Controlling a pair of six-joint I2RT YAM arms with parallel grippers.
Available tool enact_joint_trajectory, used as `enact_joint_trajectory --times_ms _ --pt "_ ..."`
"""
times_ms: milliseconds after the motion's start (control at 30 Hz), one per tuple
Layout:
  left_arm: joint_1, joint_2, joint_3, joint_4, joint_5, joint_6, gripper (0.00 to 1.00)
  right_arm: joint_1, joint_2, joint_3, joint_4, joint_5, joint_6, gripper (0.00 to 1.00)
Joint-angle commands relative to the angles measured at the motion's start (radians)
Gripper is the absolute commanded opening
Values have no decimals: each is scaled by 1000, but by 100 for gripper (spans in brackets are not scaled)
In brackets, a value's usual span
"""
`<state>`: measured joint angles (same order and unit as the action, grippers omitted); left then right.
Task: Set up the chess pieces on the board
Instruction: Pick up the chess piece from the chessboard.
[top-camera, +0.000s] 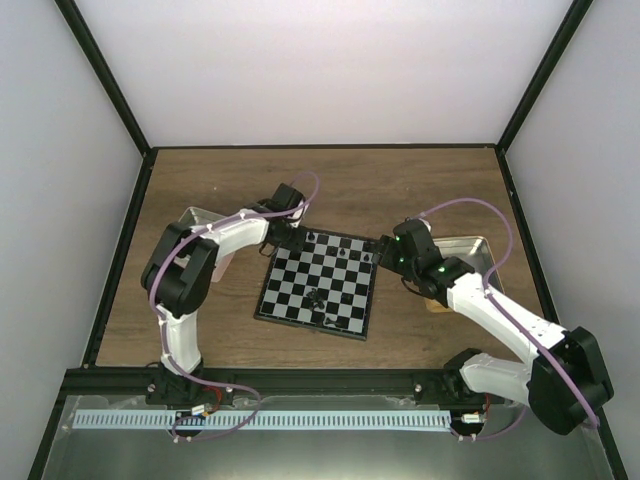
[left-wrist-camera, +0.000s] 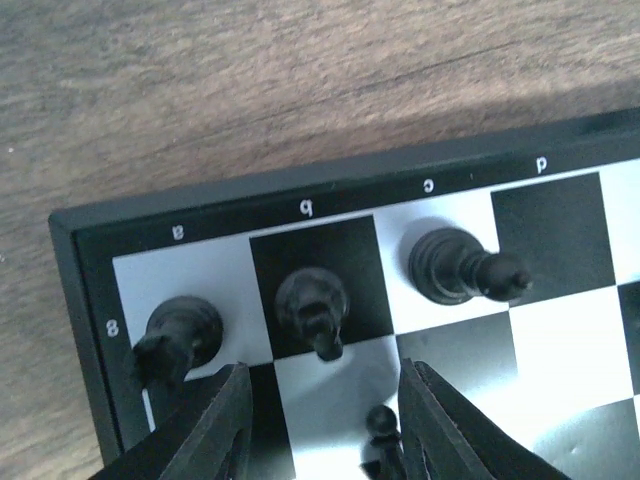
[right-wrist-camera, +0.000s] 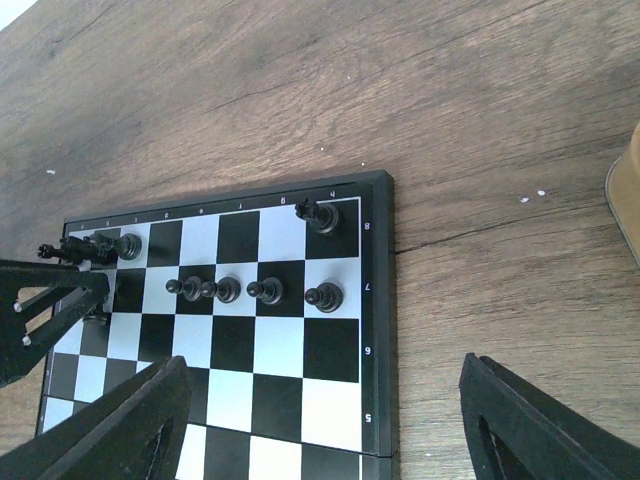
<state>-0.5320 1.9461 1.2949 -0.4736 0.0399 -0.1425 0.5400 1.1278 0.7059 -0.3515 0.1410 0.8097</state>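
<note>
Left gripper (left-wrist-camera: 322, 400): your fingers are hanging half open around a pawn (left-wrist-camera: 380, 420).
Right gripper (right-wrist-camera: 325, 365): your fingers are hanging wide open, holding nothing.
Chess pieces (right-wrist-camera: 228, 289): most are standing along the board's (top-camera: 340, 300) far edge.

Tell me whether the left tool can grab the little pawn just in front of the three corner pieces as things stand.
Probably yes. The left tool hangs open with the pawn standing between its fingers, close to one. The three back-row pieces stand beyond its tips, so nothing seems to block it.
</note>
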Motion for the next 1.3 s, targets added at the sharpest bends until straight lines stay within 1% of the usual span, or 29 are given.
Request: enact_joint_trajectory --times_ms 0,167,333,700,933,1133,1267 --pt "-7 -43 -45 -19 8 -32 42 -6 7 7 1 2 6 75" --pt "-29 -44 -66 -31 30 -59 40 -6 8 6 2 3 6 75" --pt "-46 -38 -66 -51 7 -84 37 -6 8 4 1 2 7 75" --pt "-49 -50 -77 -106 -27 -143 39 -6 2 2 -6 6 9 75" --pt "-61 -74 -106 -105 6 -160 39 -6 -3 -3 -6 7 11 75" --pt "-62 -67 -116 -91 -5 -173 31 -6 -5 -5 -8 8 11 75" --pt "-62 -63 -117 -76 -37 -175 27 -6 -9 -5 -10 9 10 75"
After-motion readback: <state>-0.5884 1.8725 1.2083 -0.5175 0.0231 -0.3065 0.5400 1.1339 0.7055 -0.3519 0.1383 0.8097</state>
